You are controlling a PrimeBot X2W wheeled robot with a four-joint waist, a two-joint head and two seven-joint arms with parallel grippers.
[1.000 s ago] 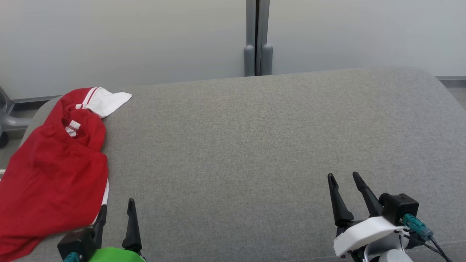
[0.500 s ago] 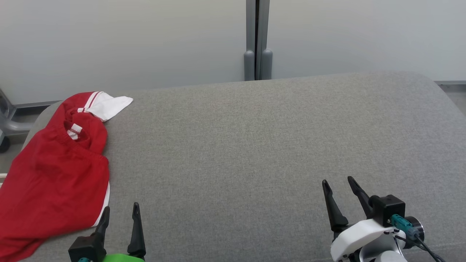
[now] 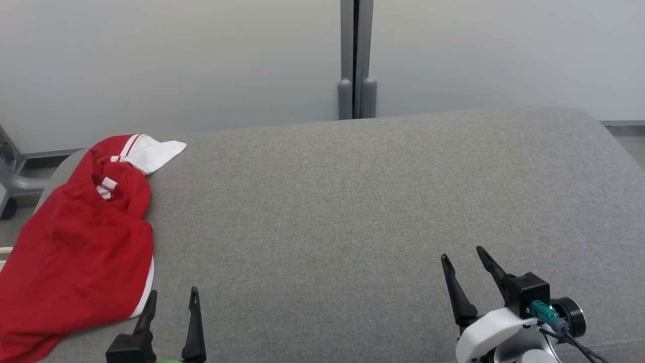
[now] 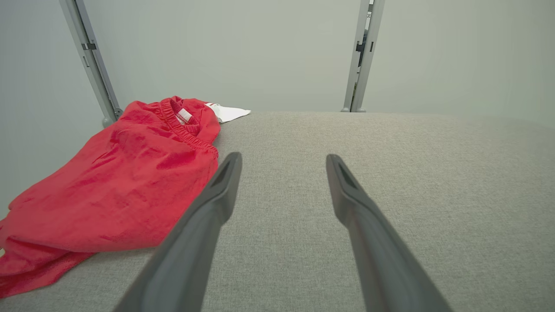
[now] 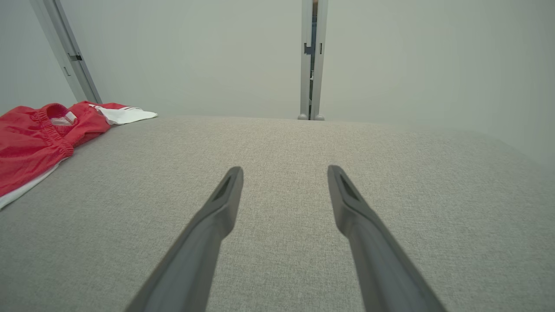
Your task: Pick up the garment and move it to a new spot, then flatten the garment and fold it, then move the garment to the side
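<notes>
Looks like the pick-up step, not yet begun, with the red garment (image 3: pixel 75 252) crumpled at the grey cushion's (image 3: pixel 352 201) left edge and the left gripper (image 3: pixel 173 291) and right gripper (image 3: pixel 461 252) spread wide, empty; needs a leftward reach for the waistband (image 4: pixel 188 136).

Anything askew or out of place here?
The red garment lies rumpled at the left edge of the grey surface, its near end seemingly hanging over the side and a white panel flipped out at the far end. Nothing looks torn or spilled.
</notes>
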